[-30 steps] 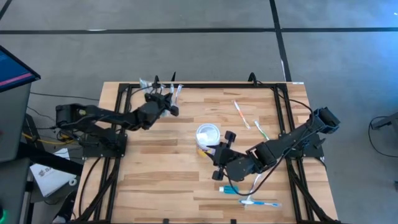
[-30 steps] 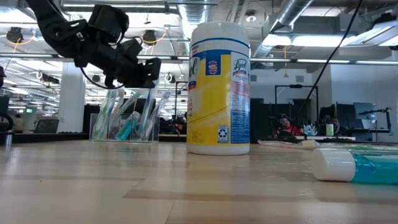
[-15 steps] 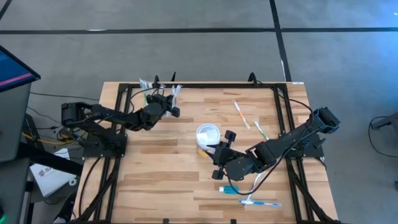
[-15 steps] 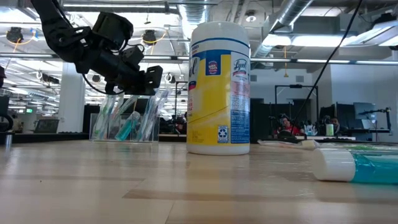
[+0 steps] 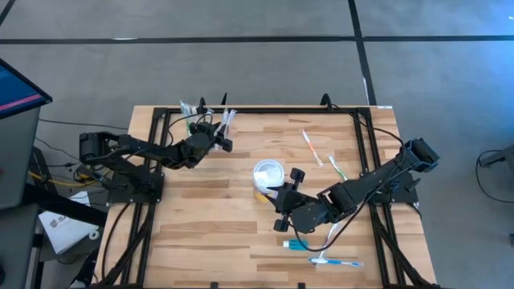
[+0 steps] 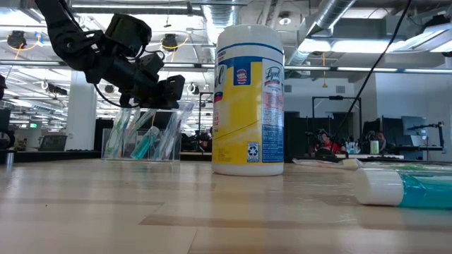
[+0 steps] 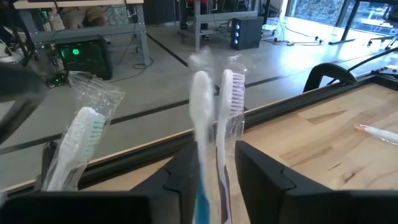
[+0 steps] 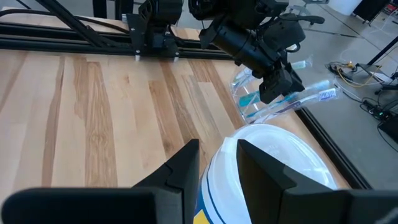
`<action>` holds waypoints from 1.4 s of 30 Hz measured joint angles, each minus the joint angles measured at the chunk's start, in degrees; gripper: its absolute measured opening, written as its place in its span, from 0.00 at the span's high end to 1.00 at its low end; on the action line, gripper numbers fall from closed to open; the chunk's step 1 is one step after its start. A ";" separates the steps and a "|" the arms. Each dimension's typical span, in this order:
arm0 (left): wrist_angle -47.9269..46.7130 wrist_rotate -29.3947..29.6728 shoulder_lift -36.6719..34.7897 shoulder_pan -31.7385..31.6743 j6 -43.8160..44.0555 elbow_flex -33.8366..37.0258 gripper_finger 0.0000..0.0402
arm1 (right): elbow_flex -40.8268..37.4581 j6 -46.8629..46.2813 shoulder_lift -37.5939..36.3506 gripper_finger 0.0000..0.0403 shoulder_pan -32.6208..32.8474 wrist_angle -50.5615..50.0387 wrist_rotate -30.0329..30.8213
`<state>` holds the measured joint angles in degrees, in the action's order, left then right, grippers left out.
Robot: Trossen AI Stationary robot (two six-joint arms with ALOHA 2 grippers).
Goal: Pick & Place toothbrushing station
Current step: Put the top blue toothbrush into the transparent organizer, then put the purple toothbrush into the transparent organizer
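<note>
The toothbrushing station (image 5: 201, 119) is a see-through stand at the table's far left, resting on its base (image 6: 141, 156). It holds several wrapped toothbrushes and also shows in the right wrist view (image 8: 258, 102). My left gripper (image 5: 223, 138) hovers at the brushes' tops (image 6: 169, 88). Its fingers are a little apart, on either side of two wrapped brushes (image 7: 214, 118). My right gripper (image 5: 279, 197) waits, open by a narrow gap (image 8: 217, 168), beside and above the round white-topped tub (image 5: 269, 172). My left gripper's fingers (image 7: 261, 180) stand on either side of the heads of two wrapped toothbrushes (image 7: 227, 106) that stick up from the station. I cannot tell whether they touch the brushes.
The yellow-banded tub (image 6: 248, 99) stands upright at mid table. A toothpaste tube (image 5: 299, 243) and a toothbrush (image 5: 336, 261) lie near the front edge. Two more brushes (image 5: 312, 147) lie at the far right. Black frame rails (image 5: 265, 111) run along the table's edges.
My left gripper has come down a little onto the tops of the toothbrushes in the station, and has kept almost still for the last half second. The station and the tub have not moved.
</note>
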<state>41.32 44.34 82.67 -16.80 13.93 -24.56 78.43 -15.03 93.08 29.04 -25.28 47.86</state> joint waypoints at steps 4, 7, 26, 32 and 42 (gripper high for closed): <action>0.00 -0.02 -0.06 0.00 -0.03 0.00 0.68 | 0.00 -0.37 0.00 0.76 0.00 0.00 0.00; 0.19 -0.18 -1.57 0.00 -0.10 0.02 0.65 | 0.00 -0.63 0.00 0.76 0.00 0.00 0.00; 0.03 -10.66 -9.27 9.08 -0.30 0.02 0.66 | 0.02 -6.14 0.00 0.76 0.32 -6.04 -10.41; 0.13 -10.69 -9.27 12.63 -0.33 0.02 0.66 | 0.02 -11.36 0.00 0.76 2.32 -10.31 -12.11; 0.63 -10.43 -9.27 17.97 0.02 0.02 0.67 | 0.02 -22.76 0.00 0.76 8.22 -20.45 -15.32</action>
<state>41.96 33.91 73.41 1.17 13.96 -24.53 78.46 -37.79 93.08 37.26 -45.73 32.53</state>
